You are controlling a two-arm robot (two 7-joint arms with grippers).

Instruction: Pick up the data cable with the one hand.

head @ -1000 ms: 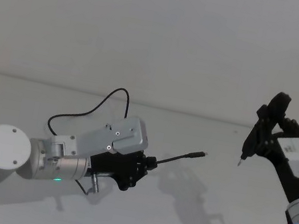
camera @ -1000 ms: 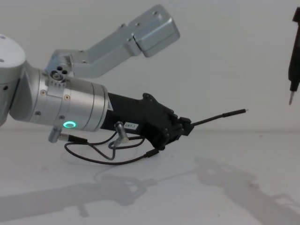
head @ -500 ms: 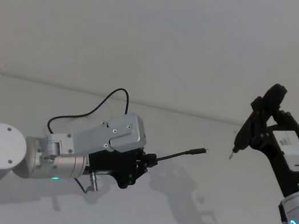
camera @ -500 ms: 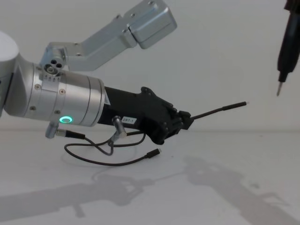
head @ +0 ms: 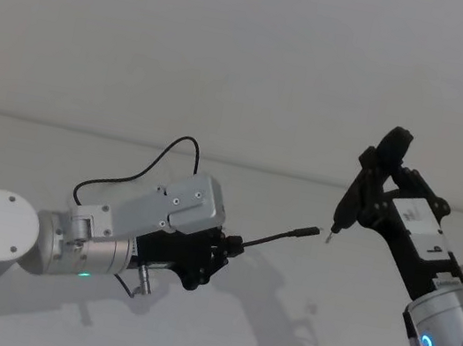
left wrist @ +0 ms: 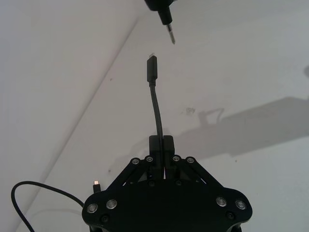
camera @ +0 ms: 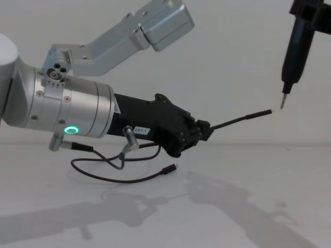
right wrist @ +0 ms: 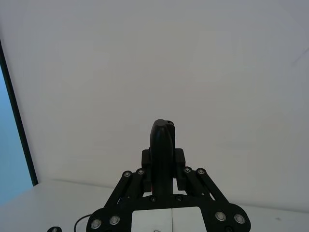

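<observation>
Two fingers (left wrist: 154, 145) of left gripper (head: 232, 247) clamp data cable (head: 283, 235), middle hidden by arm (head: 92, 249); right gripper (right wrist: 163, 162) grips pen tool (camera: 296, 51).

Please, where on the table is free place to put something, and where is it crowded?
Free: the table in front, below the raised plug of the data cable and the pen-like tool in the right gripper. Crowded: under the left gripper, where the cable's slack loops, and the narrow gap between plug and tool tip.
</observation>
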